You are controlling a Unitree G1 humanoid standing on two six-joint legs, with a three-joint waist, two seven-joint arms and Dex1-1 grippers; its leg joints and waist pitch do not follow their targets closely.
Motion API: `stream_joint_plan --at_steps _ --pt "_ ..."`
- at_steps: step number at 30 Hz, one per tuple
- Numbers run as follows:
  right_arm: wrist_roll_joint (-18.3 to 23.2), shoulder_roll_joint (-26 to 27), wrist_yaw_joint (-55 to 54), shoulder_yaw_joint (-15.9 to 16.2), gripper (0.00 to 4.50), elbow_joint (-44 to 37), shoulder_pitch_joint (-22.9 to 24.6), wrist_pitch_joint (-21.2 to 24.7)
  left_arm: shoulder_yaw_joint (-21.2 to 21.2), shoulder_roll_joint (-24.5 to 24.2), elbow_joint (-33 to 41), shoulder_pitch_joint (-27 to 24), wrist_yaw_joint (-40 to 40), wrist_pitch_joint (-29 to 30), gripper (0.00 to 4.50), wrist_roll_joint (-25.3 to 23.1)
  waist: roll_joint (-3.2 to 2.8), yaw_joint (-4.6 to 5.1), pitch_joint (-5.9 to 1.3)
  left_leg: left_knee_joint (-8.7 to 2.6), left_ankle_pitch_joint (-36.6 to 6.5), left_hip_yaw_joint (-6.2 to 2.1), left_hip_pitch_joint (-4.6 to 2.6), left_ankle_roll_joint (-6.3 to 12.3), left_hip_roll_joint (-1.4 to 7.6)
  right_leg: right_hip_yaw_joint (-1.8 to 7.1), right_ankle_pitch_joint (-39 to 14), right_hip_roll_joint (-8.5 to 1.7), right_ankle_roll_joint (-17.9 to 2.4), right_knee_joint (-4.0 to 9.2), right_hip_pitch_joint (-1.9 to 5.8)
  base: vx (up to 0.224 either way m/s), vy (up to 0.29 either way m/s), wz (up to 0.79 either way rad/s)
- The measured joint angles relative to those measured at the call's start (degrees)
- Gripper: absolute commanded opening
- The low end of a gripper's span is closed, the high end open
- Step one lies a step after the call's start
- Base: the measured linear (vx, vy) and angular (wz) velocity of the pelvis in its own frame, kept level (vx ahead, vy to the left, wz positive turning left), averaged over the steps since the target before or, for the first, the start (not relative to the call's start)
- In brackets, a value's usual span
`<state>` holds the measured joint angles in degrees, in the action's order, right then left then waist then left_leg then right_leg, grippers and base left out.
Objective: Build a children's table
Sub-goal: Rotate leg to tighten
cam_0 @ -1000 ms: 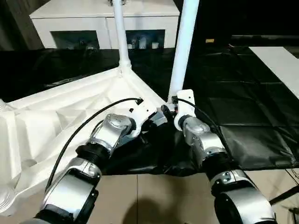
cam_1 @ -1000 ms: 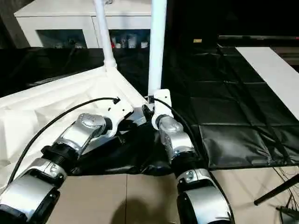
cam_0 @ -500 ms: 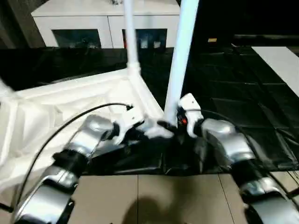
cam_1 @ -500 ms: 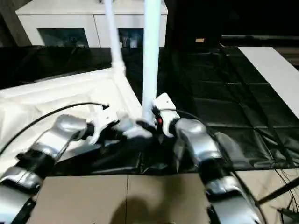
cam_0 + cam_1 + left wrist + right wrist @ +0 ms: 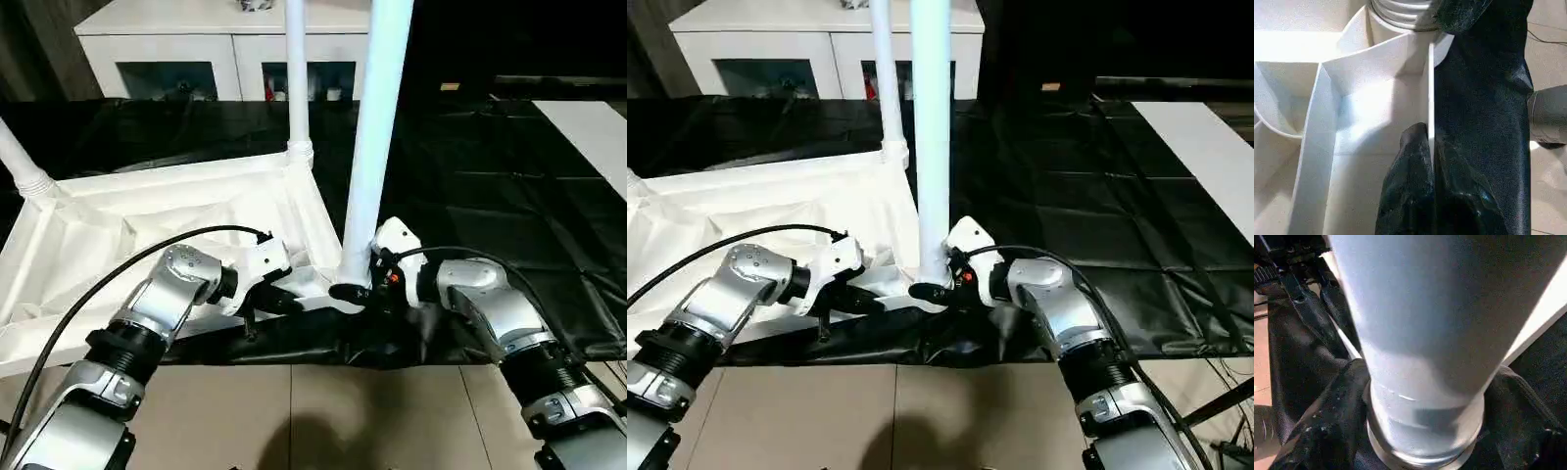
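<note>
The children's table top [image 5: 147, 225] lies upside down, ribs up, on the left half of the black-covered table [image 5: 509, 196], with white legs standing in its far corners and another leg [image 5: 377, 117] upright in the near right corner socket [image 5: 333, 284]. The left tool [image 5: 279, 299] is pinched shut on the top's thin near rim beside that socket, apparently to steady the top, while the right tool [image 5: 358, 291] stands wide around the foot of that leg, black fingers on either side, likely to seat or turn it home. No brand, label or writing can be read anywhere.
</note>
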<state>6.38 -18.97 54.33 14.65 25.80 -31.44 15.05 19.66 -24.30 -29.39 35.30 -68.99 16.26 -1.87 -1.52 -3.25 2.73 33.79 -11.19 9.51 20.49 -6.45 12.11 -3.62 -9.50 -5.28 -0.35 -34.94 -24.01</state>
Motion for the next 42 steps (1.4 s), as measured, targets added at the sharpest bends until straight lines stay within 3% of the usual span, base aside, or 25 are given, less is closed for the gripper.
stream_joint_plan --at_steps 5,12,17,21,28,31,32,37,42 --pt "0.04 -0.02 0.53 0.16 2.80 0.00 0.00 0.02 -0.01 -0.16 0.72 -0.36 0.00 0.33 0.00 -0.01 0.00 0.01 0.00 0.00 0.00 0.00 0.01 0.00 0.00 0.00 0.00 0.00 0.00 0.01 0.00 0.000 0.000 0.00" --pt "0.05 1.30 -2.15 -0.69 2.74 -0.15 0.00 2.13 -0.44 0.40 0.53 -0.36 1.55 1.26 0.00 -0.14 0.00 0.09 0.00 0.03 0.00 0.00 -0.01 0.00 0.00 0.01 0.00 0.00 0.00 -0.01 0.03 0.000 0.000 0.00" --pt "-0.98 5.60 -15.29 -4.36 2.73 2.67 -1.10 4.71 -1.54 5.30 -4.08 2.06 10.55 2.32 0.00 -1.16 0.00 0.37 0.00 0.07 0.00 0.01 -0.18 -0.01 -0.05 0.08 0.04 -0.01 -0.01 -0.03 0.17 0.000 0.000 0.00" --pt "-2.62 12.36 -33.16 -8.78 2.73 8.82 -5.40 6.39 -3.17 11.03 -10.10 6.34 20.76 5.60 0.00 -1.81 -0.01 0.97 0.00 0.05 0.01 0.00 -0.20 -0.05 -0.09 0.10 0.07 -0.01 0.01 -0.05 0.15 0.000 0.000 0.00" --pt "-2.70 19.35 -53.14 -14.38 2.73 19.87 -11.78 2.53 -4.20 16.25 -18.94 10.96 29.36 2.33 0.00 -2.48 -0.24 1.23 -0.08 0.03 0.01 -0.01 -0.14 -0.04 -0.12 0.10 0.07 -0.02 0.01 0.02 0.15 0.000 0.000 0.00" --pt "-2.57 20.14 -53.74 -15.35 2.73 21.63 -12.14 0.17 -4.20 16.30 -19.78 11.41 29.50 1.82 0.00 -2.83 -0.25 1.19 -0.08 0.04 0.01 -0.01 -0.09 -0.02 -0.12 0.10 0.07 -0.02 0.02 0.06 0.15 0.000 0.000 0.00" --pt "-2.53 20.31 -53.41 -15.37 3.29 21.90 -12.15 -0.33 -4.20 16.29 -19.85 11.43 29.50 1.69 0.00 -2.86 -0.25 1.19 -0.08 0.04 0.01 -0.01 -0.08 -0.02 -0.12 0.10 0.07 -0.02 0.02 0.07 0.15 0.000 0.000 0.00" --pt "-2.50 19.84 -49.77 -14.77 3.71 22.07 -11.69 -2.36 -4.33 14.76 -20.60 11.44 30.60 -0.07 0.00 -3.03 -0.23 1.72 -0.07 0.05 0.01 -0.07 -0.08 -0.02 -0.11 0.02 0.15 -0.01 0.01 0.04 0.02 0.000 0.000 0.00" --pt "-2.36 15.95 -40.16 -12.67 3.93 19.18 -10.03 -3.33 -3.63 12.12 -18.04 9.56 24.95 -2.93 0.00 -3.06 -0.25 1.36 -0.05 -0.10 0.06 -0.07 0.00 0.07 -0.07 -0.05 0.07 0.01 0.05 0.06 -0.12 0.000 0.000 0.00"
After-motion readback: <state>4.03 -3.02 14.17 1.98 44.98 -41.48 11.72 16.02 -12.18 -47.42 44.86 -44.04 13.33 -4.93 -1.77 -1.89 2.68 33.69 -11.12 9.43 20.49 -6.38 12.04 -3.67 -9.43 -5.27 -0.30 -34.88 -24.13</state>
